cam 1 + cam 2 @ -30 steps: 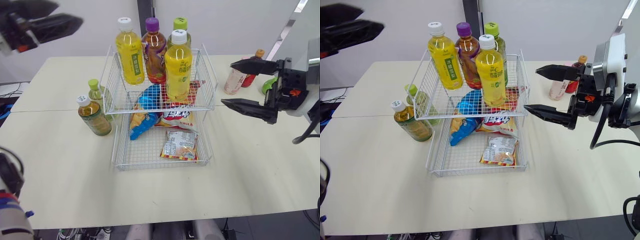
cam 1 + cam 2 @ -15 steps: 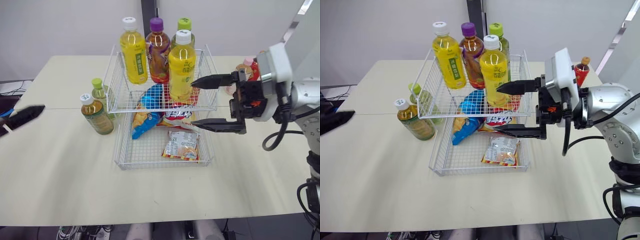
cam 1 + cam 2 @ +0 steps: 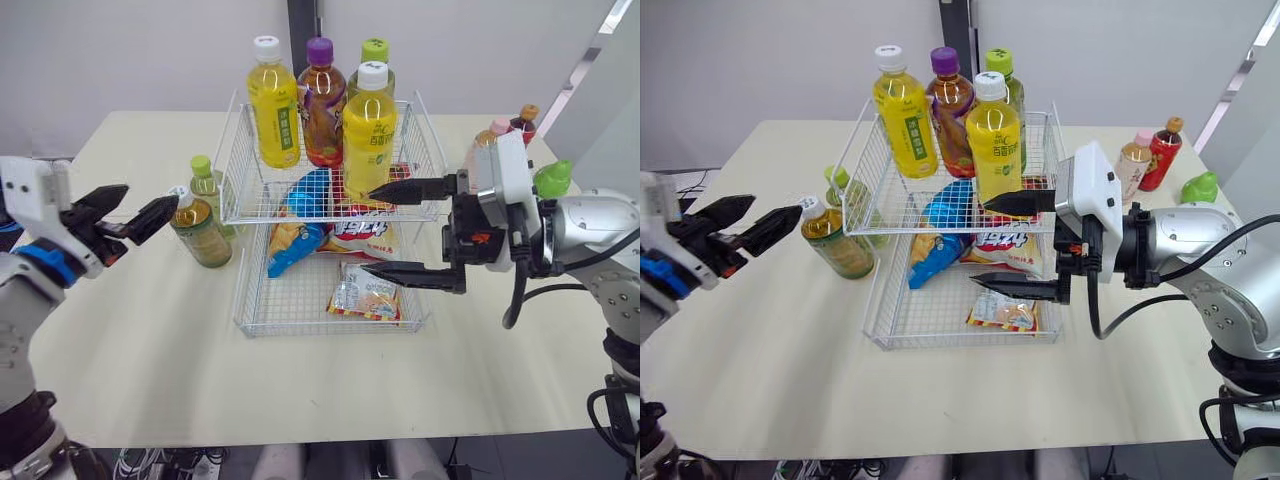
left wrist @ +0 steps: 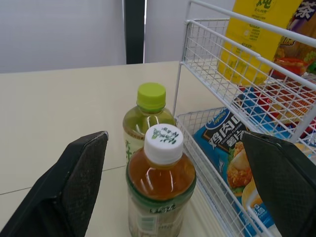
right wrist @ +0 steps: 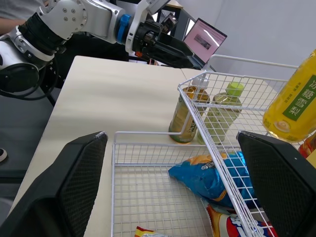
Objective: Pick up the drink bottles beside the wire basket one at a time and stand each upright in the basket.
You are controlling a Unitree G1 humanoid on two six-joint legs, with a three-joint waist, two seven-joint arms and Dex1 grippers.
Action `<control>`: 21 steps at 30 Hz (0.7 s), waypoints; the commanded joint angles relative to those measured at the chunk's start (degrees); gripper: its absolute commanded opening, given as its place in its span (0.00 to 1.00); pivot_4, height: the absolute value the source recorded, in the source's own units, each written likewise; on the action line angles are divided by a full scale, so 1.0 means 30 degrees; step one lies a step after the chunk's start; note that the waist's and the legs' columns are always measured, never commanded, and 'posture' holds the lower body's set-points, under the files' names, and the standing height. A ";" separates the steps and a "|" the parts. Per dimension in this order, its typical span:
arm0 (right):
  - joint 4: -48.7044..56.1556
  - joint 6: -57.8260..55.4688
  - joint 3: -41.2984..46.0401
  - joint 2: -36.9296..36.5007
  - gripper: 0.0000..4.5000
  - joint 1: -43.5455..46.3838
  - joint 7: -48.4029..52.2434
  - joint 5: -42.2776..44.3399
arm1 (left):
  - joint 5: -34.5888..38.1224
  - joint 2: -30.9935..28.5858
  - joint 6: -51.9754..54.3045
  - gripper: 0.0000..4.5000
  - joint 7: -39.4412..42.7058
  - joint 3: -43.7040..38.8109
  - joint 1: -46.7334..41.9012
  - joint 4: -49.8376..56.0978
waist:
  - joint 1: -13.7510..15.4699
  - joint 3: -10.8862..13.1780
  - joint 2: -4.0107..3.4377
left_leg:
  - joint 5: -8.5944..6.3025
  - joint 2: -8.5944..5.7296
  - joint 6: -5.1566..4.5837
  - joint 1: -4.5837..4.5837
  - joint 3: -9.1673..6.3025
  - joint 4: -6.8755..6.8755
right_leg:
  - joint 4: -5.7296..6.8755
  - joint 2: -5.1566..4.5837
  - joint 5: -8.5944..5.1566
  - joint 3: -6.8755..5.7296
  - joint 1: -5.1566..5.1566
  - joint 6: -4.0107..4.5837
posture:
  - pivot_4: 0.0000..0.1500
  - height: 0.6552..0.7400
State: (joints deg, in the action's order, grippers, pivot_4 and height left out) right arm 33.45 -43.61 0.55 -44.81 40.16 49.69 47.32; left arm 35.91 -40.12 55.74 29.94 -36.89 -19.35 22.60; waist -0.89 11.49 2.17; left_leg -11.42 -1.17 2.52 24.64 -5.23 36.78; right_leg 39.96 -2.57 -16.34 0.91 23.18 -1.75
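While four bottles (image 3: pixel 369 150) stand upright in the upper tier of the wire basket (image 3: pixel 335 322), the step in hand looks like the reach for the next one; the left tool (image 3: pixel 152 194), fingers apart, hovers just beside the white-capped amber bottle (image 3: pixel 200 232), which stands on the counter (image 3: pixel 150 340) by the basket's left side, a green-capped bottle (image 3: pixel 205 185) just behind it; the right tool (image 3: pixel 366 228), also spread wide, hangs at the basket's right side; next, the left tool likely must advance until its fingers straddle the amber bottle, then close.
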 commanded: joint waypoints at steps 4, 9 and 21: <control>0.0475 0.0712 0.1045 -0.0446 1.00 -0.0796 0.0240 -0.0006 | -0.1821 0.0899 -0.1316 1.00 -0.2782 0.2725 -0.1015 -0.0417 | 0.0006 -0.0003 0.0003 | 0.0000 -0.0006 0.0000 0.0000 0.0027 0.0000 | 0.0000 0.0028 0.0001 0.0012 -0.0004 -0.0001 | 1.00 1.00; 0.0496 0.1168 0.1165 -0.0538 1.00 -0.1443 0.0470 -0.0142 | -0.2599 0.1366 -0.2232 1.00 -0.3665 0.3842 -0.1631 -0.1285 | -0.0027 -0.0003 0.0004 | 0.0000 0.0008 0.0000 0.0001 0.0018 -0.0001 | 0.0000 0.0055 0.0000 0.0007 -0.0001 -0.0001 | 1.00 1.00; 0.0657 0.1315 0.1021 -0.0645 1.00 -0.1425 0.0390 -0.0312 | -0.3099 0.1692 -0.2936 0.80 -0.4163 0.4808 -0.2195 -0.2325 | -0.0032 -0.0003 0.0004 | 0.0000 0.0006 0.0000 0.0001 0.0018 -0.0002 | -0.0004 0.0062 0.0000 0.0014 -0.0003 0.0000 | 1.00 1.00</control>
State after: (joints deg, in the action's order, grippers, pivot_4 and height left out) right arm 33.69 -40.35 2.23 -46.08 34.84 51.12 46.32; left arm 26.84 -34.81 48.71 17.12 -22.72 -24.56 15.03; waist -0.99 11.48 2.18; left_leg -11.42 -1.15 2.52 24.65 -5.17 36.78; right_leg 39.94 -2.38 -16.34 0.94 23.17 -1.75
